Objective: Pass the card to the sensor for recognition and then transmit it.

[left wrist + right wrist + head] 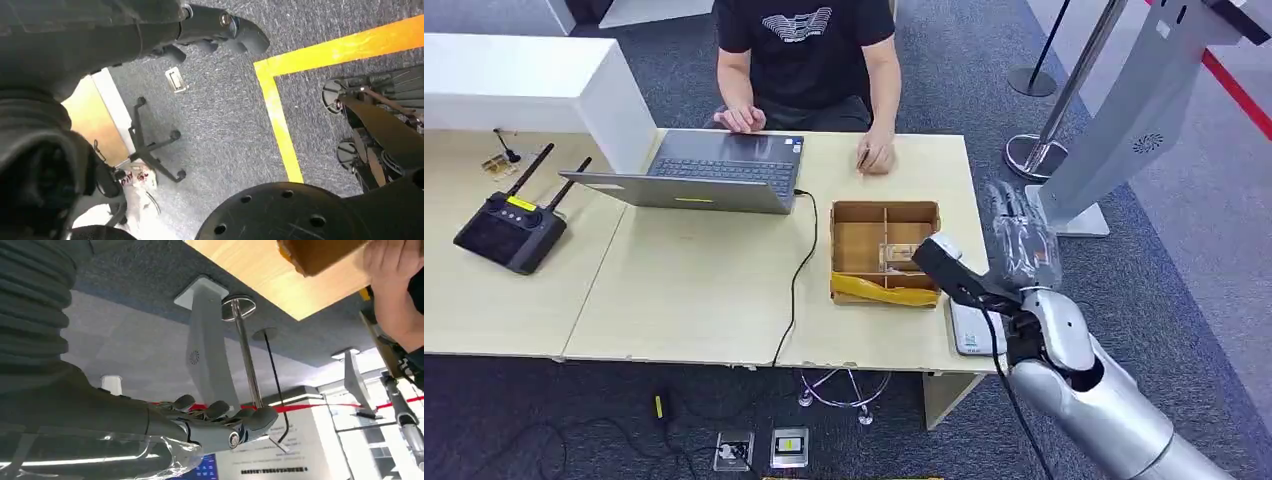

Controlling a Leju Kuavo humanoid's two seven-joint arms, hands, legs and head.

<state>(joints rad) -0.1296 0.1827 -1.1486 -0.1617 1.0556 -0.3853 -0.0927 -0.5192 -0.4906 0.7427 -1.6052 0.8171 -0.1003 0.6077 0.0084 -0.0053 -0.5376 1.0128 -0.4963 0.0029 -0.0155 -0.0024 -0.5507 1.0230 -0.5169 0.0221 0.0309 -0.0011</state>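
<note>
A cardboard box [855, 236] with several compartments stands on the right part of the table. A small card [896, 256] lies in its middle compartment and a yellow strip [879, 290] along its front. A flat white sensor [966, 331] lies at the table's near right corner, partly hidden by my right arm. My right hand [1022, 238], wrapped in clear plastic, hovers just past the table's right edge with fingers stretched out and nothing in them; the right hand [220, 426] looks the same in its wrist view. My left hand [220, 27] hangs over the carpet, fingers loose, holding nothing.
A person [809, 45] sits at the far side with both hands on the table by an open laptop [714, 172]. A black remote controller sits at the left. A white kiosk stand [1124, 110] and a stanchion [1049, 140] stand right of the table. A cable [799, 270] crosses the tabletop.
</note>
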